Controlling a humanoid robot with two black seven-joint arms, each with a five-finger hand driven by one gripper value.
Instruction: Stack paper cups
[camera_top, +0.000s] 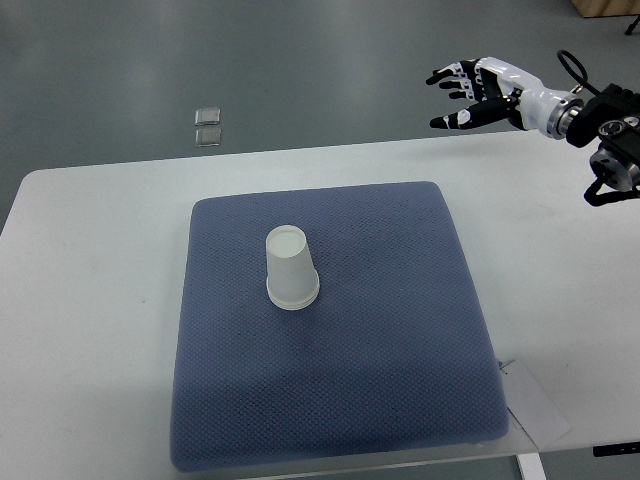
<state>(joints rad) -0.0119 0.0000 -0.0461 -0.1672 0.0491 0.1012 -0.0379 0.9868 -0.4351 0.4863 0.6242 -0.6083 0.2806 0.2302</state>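
A white paper cup (291, 267) stands upside down on the blue mat (380, 330), a little left of the mat's middle. It may be more than one cup nested, but I cannot tell. My right hand (462, 92) hovers high at the upper right, beyond the table's far edge, with its fingers spread and nothing in them. It is far from the cup, up and to the right of it. The left arm does not show.
The mat lies on a white table (90, 300). A sheet of white paper (535, 408) pokes out from under the mat's near right corner. Two small clear squares (208, 125) lie on the grey floor behind the table.
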